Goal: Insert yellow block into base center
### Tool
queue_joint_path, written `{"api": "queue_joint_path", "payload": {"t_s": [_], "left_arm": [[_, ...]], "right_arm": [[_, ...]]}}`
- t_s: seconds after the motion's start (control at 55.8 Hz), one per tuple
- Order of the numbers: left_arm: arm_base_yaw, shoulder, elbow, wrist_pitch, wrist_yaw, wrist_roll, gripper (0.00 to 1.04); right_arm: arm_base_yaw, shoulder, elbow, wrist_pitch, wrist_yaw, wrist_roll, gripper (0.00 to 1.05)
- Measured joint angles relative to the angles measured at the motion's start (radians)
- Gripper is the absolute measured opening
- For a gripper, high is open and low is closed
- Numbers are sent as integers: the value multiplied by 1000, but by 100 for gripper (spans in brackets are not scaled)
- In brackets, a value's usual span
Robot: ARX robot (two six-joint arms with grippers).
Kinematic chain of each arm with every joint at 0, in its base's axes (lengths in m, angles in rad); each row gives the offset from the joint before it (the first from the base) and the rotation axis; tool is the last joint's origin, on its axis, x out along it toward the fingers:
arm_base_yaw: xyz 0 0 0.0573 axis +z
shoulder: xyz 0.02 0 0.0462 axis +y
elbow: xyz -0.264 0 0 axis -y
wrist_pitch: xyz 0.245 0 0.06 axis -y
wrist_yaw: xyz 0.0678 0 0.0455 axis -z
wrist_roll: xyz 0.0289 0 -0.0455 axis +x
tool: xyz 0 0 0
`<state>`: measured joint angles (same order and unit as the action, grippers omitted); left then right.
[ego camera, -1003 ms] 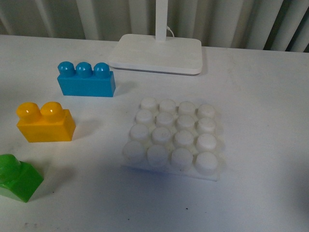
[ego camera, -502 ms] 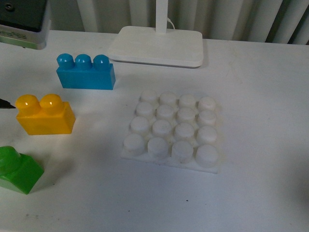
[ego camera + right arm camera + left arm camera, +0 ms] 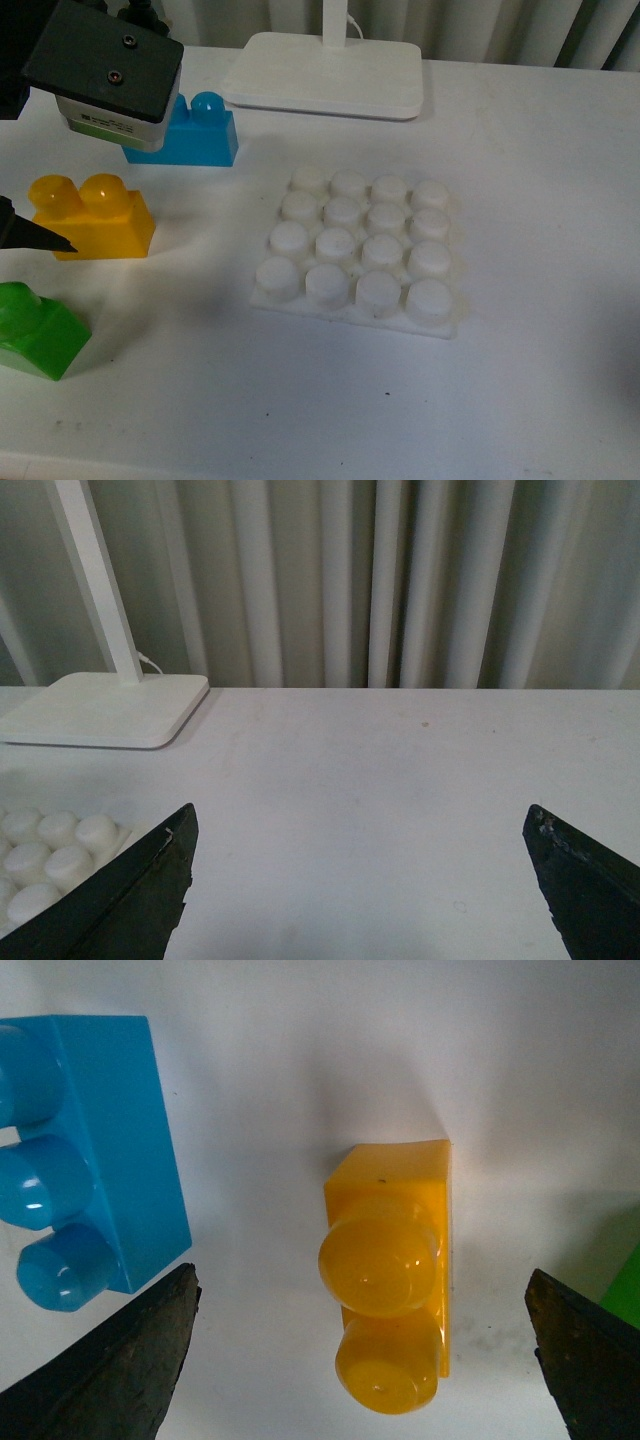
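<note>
The front view is lit softly and evenly, and the white bench (image 3: 540,380) is rendered slightly grey. A faint, diffuse shadow is cast to the right of the yellow block (image 3: 95,218). Small bright highlights are seen on its glossy studs and on those of the blue brick (image 3: 200,135), more strongly in the left wrist view. In both wrist views the fingers (image 3: 100,1390) are shown as dark, underexposed shapes. The right wrist view is dimmer, with grey curtain folds (image 3: 400,580).

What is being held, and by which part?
Nothing. The left claw stands open around the yellow block, not touching it; the right claw is open too.
</note>
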<state>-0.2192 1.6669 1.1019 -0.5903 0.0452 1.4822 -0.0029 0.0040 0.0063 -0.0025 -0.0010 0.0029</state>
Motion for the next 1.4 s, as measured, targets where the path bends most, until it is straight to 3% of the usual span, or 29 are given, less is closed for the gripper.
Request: {"api": "queue_joint_path", "payload": {"t_s": [0.394, 0.77, 0.842, 0.967, 1.129, 1.397], "left_arm": [[-6, 47, 3, 6, -8, -3, 98], [0, 80, 18, -6, -7, -18, 39], [1, 77, 28, -16, 1, -21, 32], [-9, 58, 61, -44, 63, -48, 32], [-85, -5, 137, -89, 156, -107, 32], [-238, 22, 207, -105, 179, -175, 32]], "right_arm": [[0, 0, 0, 0, 0, 0, 96], [0, 0, 0, 0, 0, 0, 96], [0, 0, 0, 0, 0, 0, 96], [0, 0, 0, 0, 0, 0, 96], [0, 0, 0, 0, 0, 0, 96], [0, 0, 0, 0, 0, 0, 96]]}}
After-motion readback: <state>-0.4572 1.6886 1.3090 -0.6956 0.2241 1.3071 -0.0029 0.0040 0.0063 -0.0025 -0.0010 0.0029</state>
